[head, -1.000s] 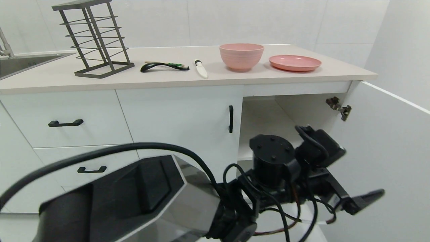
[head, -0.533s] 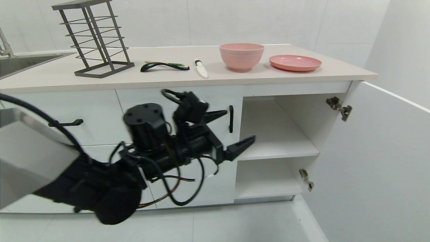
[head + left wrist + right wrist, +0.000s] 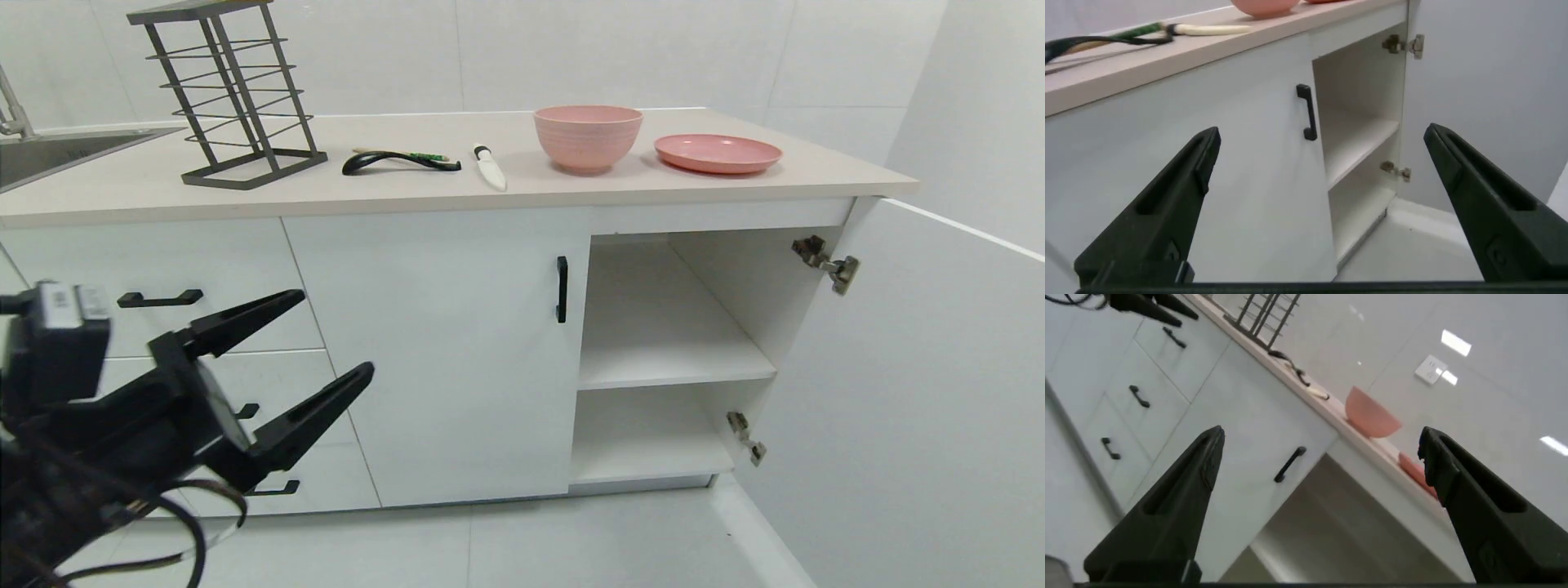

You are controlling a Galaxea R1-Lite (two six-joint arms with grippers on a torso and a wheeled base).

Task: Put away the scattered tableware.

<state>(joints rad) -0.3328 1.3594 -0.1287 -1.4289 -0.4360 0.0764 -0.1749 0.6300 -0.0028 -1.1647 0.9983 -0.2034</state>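
Observation:
On the countertop (image 3: 139,192) stand a pink bowl (image 3: 586,137) and a pink plate (image 3: 717,153); a white knife (image 3: 490,167), a black spoon (image 3: 400,162) and chopsticks (image 3: 408,153) lie left of them. My left gripper (image 3: 336,333) hangs low in front of the drawers, open and empty, well below the counter. Its wrist view shows the open left gripper (image 3: 1323,135), the bowl (image 3: 1264,6) and the knife (image 3: 1208,29). My right gripper (image 3: 1322,437) is open and empty, low down, looking up at the bowl (image 3: 1373,412) and plate (image 3: 1417,469).
A dark wire dish rack (image 3: 229,90) stands on the counter's left, next to a sink (image 3: 49,151). The right cabinet is open, with its door (image 3: 939,367) swung out and a bare shelf (image 3: 669,367) inside. A closed door with a black handle (image 3: 561,288) is beside it.
My left arm has swung from in front of the open cabinet at the right, across the closed door, to the left by the drawers. Its gripper stayed open.

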